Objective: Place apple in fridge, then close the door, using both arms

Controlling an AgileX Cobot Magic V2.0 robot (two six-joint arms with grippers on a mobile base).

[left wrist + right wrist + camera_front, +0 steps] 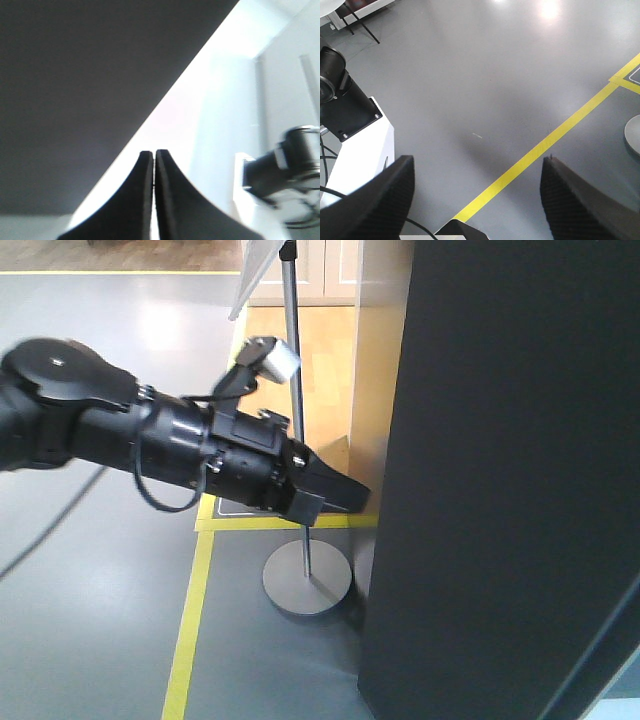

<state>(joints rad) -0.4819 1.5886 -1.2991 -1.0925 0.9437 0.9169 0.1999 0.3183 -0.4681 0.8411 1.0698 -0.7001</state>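
The door [500, 440] shows as a tall dark grey face filling the right of the front view. My left arm reaches across to it, with the left gripper [355, 495] shut and empty, its tip close to the door's left edge. In the left wrist view the shut fingertips [154, 156] point along the dark door face [75, 75], with a bright white surface [220, 110] beyond its edge. My right gripper [475, 192] stands open and empty over the grey floor. The apple is out of view.
A metal pole stand with a round base [305, 585] stands on the floor just left of the door. Yellow tape lines [190, 630] cross the grey floor [470, 75]. The robot's white base [360, 155] is at the left of the right wrist view.
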